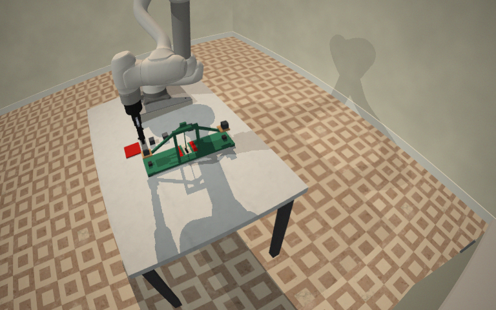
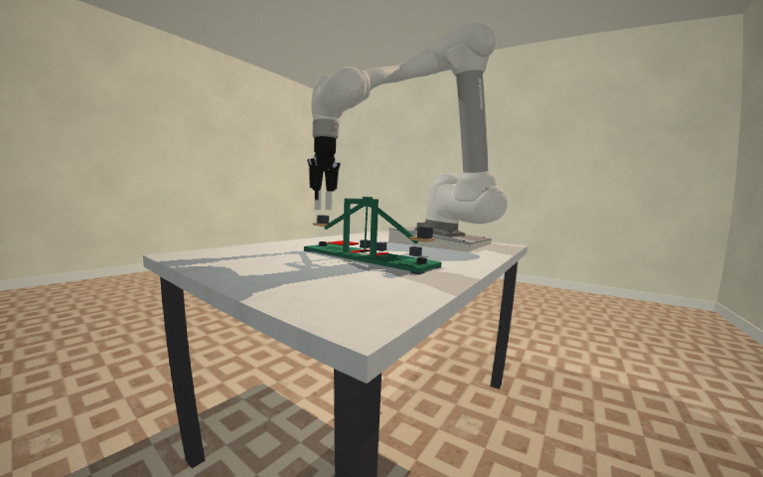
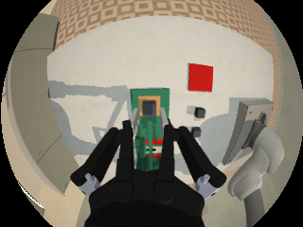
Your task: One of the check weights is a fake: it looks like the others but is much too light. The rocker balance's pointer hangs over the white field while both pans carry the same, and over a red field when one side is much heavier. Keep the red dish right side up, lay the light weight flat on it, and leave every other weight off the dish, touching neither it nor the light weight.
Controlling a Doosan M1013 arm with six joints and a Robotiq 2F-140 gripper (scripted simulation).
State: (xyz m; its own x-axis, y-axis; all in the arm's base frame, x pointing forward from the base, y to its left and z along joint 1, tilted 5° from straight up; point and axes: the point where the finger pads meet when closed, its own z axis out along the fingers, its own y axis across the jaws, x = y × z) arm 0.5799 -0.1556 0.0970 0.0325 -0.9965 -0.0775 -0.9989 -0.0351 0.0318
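The green rocker balance (image 1: 188,148) stands mid-table. A dark check weight (image 1: 145,151) sits on its left pan, and another (image 1: 224,124) sits on the right pan. In the exterior view the left pan (image 2: 321,224) hangs about level with the right pan (image 2: 422,236). My gripper (image 2: 323,198) hangs a short way above the left pan's weight (image 2: 322,218), its fingers partly apart and empty. In the wrist view that weight (image 3: 148,109) lies straight below my gripper (image 3: 149,113). The flat red dish (image 1: 132,150) lies on the table left of the balance, with nothing on it.
Two loose weights (image 1: 151,140) (image 1: 165,135) stand on the table behind the left pan. Another weight (image 1: 223,137) rests at the right end of the balance base. The arm's base plate (image 1: 166,104) is at the far table edge.
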